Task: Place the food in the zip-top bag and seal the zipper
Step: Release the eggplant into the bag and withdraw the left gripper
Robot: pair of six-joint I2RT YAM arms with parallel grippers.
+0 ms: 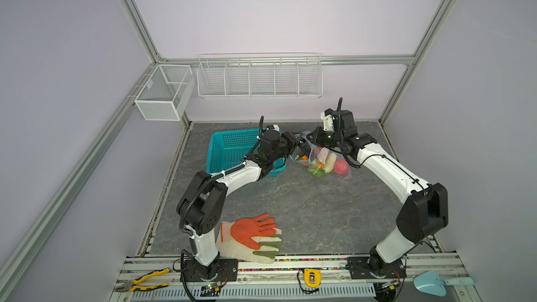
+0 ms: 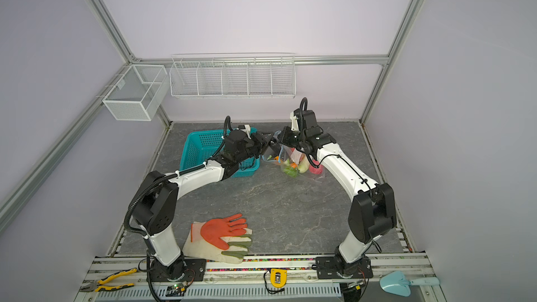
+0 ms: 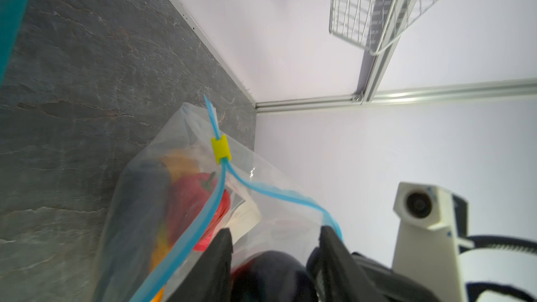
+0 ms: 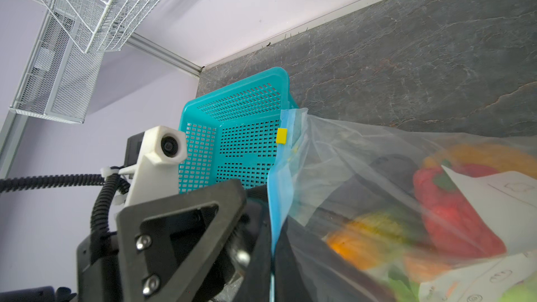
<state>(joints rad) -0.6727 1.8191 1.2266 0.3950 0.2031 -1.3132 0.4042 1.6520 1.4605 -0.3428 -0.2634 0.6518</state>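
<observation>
Presently, the zip-top bag [image 1: 325, 167] rests on the table [image 1: 290, 204] beside the teal basket [image 1: 229, 146], food [image 1: 340, 166] inside, mouth raised. The right gripper [image 4: 273, 228] pinches its zipper [image 4: 277, 196] edge. On the left gripper [image 3: 274, 233], fingers [image 3: 223, 257] flank a dark piece [image 3: 270, 271] at the mouth; grip undeterminable

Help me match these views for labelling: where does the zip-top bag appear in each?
Top view: zip-top bag just right of centre, right of the teal basket.
Top view: bag near centre, again right of the basket.
Left wrist: lower middle, reaching the bottom edge.
Right wrist: fills the lower right.
Shared landmark: the teal basket, in all four.
</observation>
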